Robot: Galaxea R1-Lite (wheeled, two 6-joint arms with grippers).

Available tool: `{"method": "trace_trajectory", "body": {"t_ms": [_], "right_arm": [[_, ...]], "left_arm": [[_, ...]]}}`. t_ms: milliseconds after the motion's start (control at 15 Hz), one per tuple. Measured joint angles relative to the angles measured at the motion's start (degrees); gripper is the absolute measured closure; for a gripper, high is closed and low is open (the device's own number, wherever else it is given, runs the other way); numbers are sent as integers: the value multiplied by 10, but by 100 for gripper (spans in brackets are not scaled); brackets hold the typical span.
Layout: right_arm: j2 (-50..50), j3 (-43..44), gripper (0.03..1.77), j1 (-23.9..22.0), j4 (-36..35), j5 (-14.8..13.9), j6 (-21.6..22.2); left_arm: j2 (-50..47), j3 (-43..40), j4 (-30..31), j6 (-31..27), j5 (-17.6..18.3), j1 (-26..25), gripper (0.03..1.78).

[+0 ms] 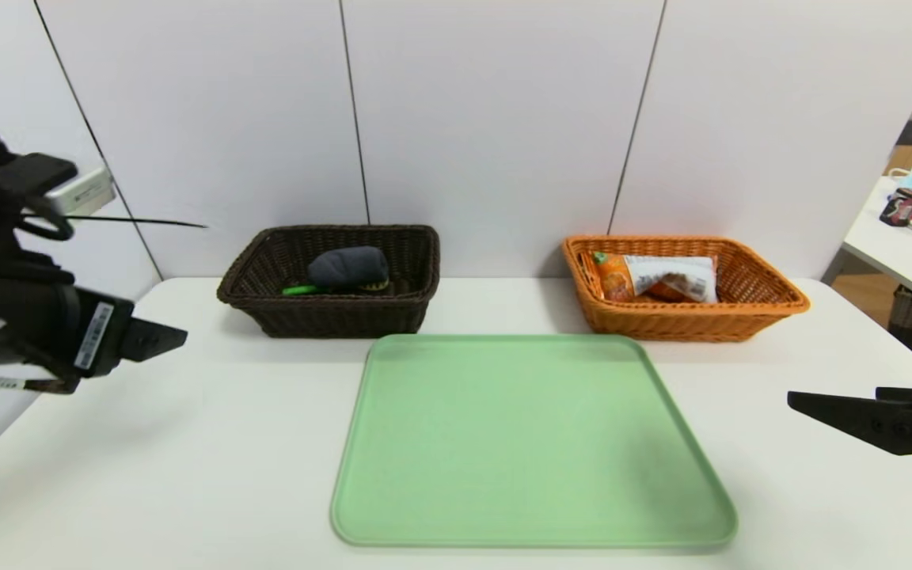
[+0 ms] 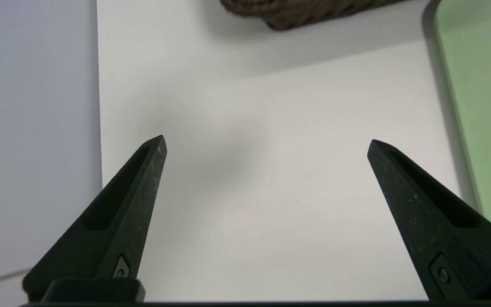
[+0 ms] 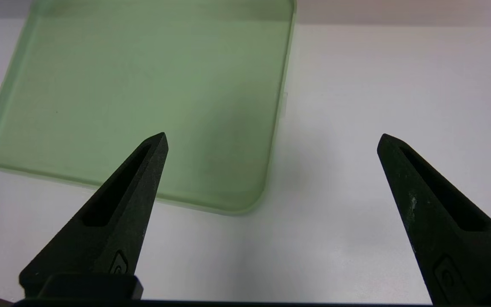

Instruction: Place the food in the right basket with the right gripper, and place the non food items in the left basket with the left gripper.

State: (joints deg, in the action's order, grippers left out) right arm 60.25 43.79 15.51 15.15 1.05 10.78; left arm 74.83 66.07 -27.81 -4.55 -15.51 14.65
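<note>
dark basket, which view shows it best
The head view: the whole dark basket shows, with the grey cloth and green handle inside. The left wrist view catches only a strip of its base; the right wrist view shows none of it.

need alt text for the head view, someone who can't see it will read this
A bare green tray lies on a white table, with a dark brown basket holding a grey cloth bundle and green-handled utensil, and an orange-tan basket holding a snack bag behind it. The left gripper and right gripper hover empty at the sides.
</note>
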Motion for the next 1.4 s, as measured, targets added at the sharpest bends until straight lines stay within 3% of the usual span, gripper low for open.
{"method": "trace_trajectory", "body": {"t_ms": [333, 867, 1400], "right_arm": [[-62, -13, 10, 3, 30, 1, -18], [-156, -27, 10, -2, 80, 2, -20], [-277, -36, 10, -82, 147, 4, -59]], "left_arm": [[-134, -122, 1, 34, -5, 0, 12], [-279, -234, -2, 9, -28, -19, 12], [-433, -337, -2, -21, -28, -91, 12]]}}
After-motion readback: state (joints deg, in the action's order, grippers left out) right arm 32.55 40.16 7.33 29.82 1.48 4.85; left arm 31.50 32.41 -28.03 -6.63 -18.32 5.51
